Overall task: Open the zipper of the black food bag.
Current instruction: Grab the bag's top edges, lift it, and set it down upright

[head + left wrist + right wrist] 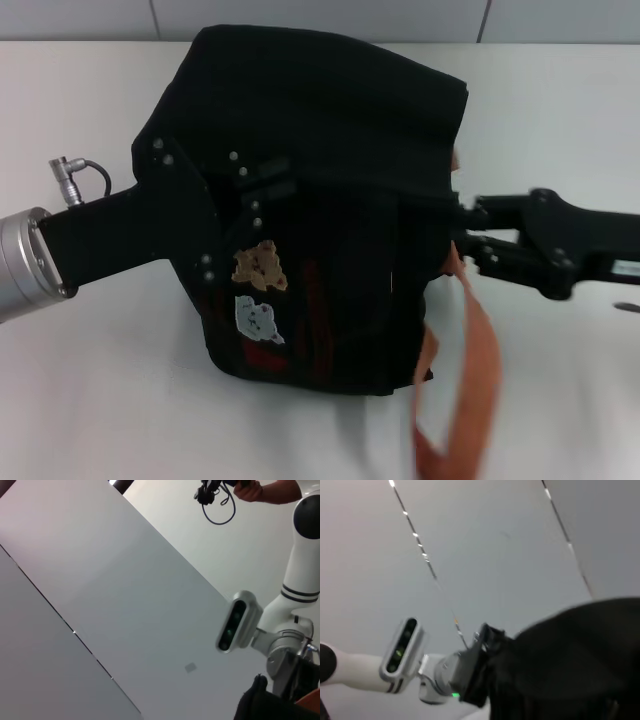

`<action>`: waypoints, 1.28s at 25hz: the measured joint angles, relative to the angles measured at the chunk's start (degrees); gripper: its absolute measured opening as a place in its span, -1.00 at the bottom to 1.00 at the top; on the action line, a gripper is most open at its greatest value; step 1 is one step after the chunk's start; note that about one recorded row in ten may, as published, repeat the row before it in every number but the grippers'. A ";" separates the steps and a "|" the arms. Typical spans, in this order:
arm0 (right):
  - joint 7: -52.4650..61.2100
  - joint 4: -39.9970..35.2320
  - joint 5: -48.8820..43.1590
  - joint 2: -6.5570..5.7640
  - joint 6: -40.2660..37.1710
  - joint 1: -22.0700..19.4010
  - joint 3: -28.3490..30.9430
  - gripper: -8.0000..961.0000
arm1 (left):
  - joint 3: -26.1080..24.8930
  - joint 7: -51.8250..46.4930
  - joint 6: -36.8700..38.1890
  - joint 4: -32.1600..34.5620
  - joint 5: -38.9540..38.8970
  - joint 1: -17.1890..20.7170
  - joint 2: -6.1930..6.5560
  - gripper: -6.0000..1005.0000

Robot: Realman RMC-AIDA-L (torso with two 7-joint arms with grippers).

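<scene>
Head view: your black food bag (330,200) sits mid-counter between both arms.
You cannot make out the zipper on the dark fabric. The bag's front panel shows a tan bear patch (260,266) above a white patch (257,320), and an orange strap (470,370) trails off its right side. Your left gripper (215,215) presses against the bag's left front; its fingers are nearly closed. Your right gripper (462,235) meets the bag's right edge at the strap; whether its fingers are spread or closed, you cannot tell. The white counter (90,380) carries it all.
</scene>
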 joint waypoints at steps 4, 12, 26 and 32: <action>0.72 -0.73 -0.26 -0.87 0.10 -2.75 0.56 -0.20 | -0.09 -0.20 0.06 0.35 -0.05 0.25 0.05 -0.85; 0.54 -0.61 0.24 -0.31 0.76 -3.45 4.44 -0.24 | -0.11 -0.23 -0.05 0.34 -0.07 0.21 0.06 -0.85; 0.26 0.11 0.33 1.22 3.70 1.01 4.64 -0.41 | 0.43 0.25 -0.06 0.08 -0.05 -0.04 -0.03 -0.85; -0.12 0.47 0.34 1.29 4.48 1.91 4.37 -0.48 | 0.43 0.28 -0.09 0.04 0.20 -0.15 -0.11 -0.85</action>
